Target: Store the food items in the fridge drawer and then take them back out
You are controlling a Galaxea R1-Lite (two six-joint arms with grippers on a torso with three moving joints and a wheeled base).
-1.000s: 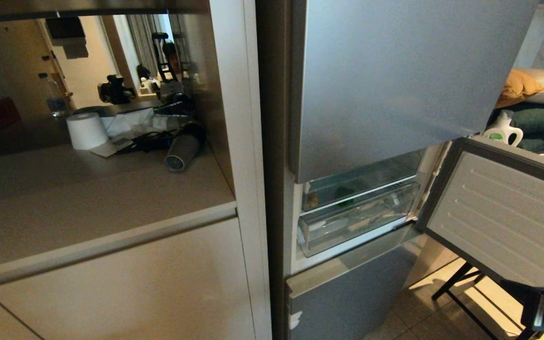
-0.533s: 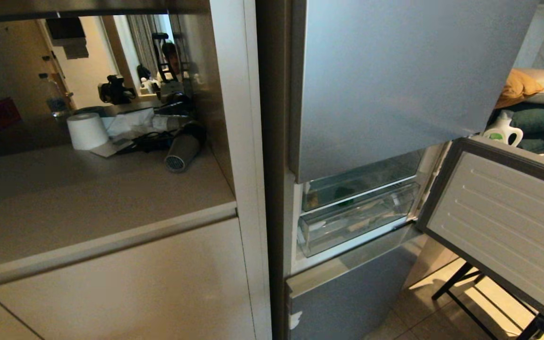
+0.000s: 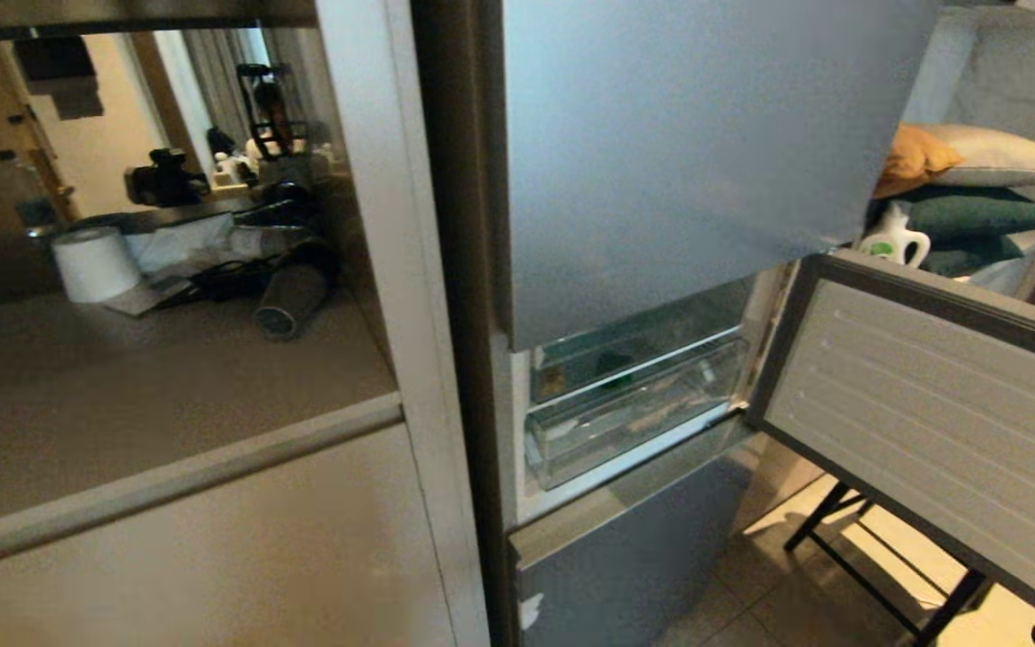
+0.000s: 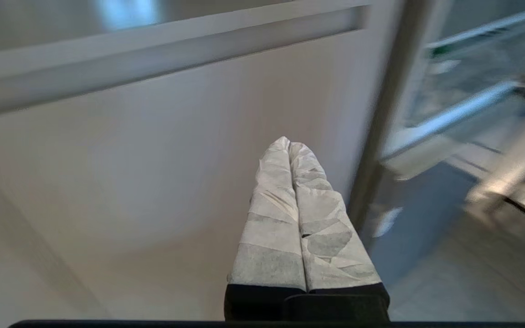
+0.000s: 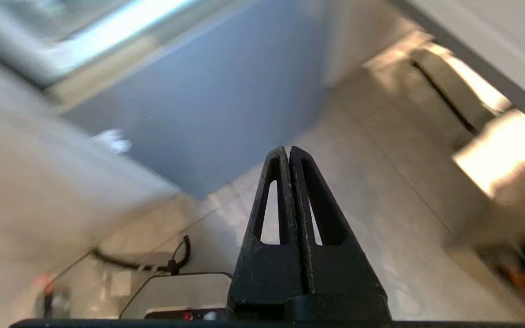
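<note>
Fridge drawer point(image 3: 634, 422) is seen pushed in behind the swung-open fridge door point(image 3: 922, 431); a dark green shape shows in the compartment above it. Left gripper point(image 4: 290, 145) is pressed fully together, nothing held, facing the beige cabinet door point(image 4: 153, 159). Right gripper point(image 5: 288, 150) is likewise closed and empty, aimed at the tiled floor point(image 5: 381, 205).

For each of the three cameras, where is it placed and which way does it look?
Head view: on the robot's head, looking down at the open fridge; nothing of the arms clearly shows.
Left wrist view: behind the shut left end effector, facing the beige cabinet door.
Right wrist view: behind the shut right end effector, facing the floor.
Shared: the lower fridge door.
</note>
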